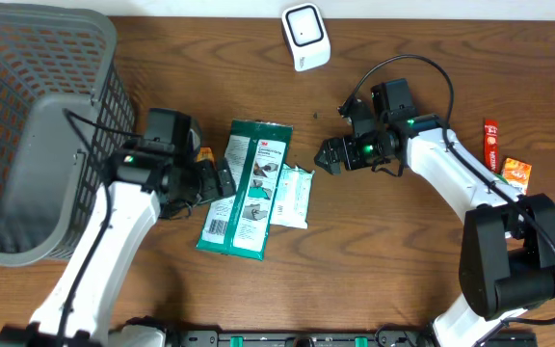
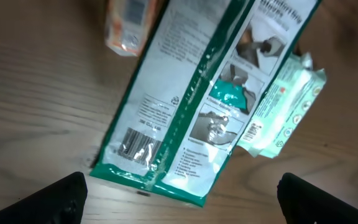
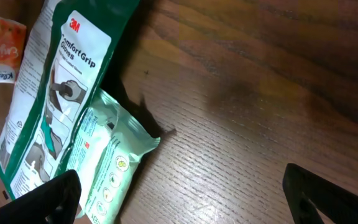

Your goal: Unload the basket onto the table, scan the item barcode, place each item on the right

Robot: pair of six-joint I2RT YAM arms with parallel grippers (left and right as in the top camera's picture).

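A green 3M glove package [image 1: 247, 188] lies flat on the wooden table, its barcode [image 2: 138, 144] facing up at the near left corner. A pale green wipes pack [image 1: 292, 198] lies against its right side. The white scanner [image 1: 305, 37] stands at the table's far edge. My left gripper [image 1: 222, 178] is open just left of the green package [image 2: 197, 93], holding nothing; the package's lower end lies just ahead of its fingertips [image 2: 55, 199]. My right gripper [image 1: 328, 154] is open to the right of the wipes pack [image 3: 114, 162], also holding nothing.
A grey mesh basket [image 1: 37, 116] fills the far left. A small orange packet [image 1: 203, 154] lies beside the left gripper. At the right edge are a red stick pack [image 1: 490, 140] and an orange packet [image 1: 516, 172].
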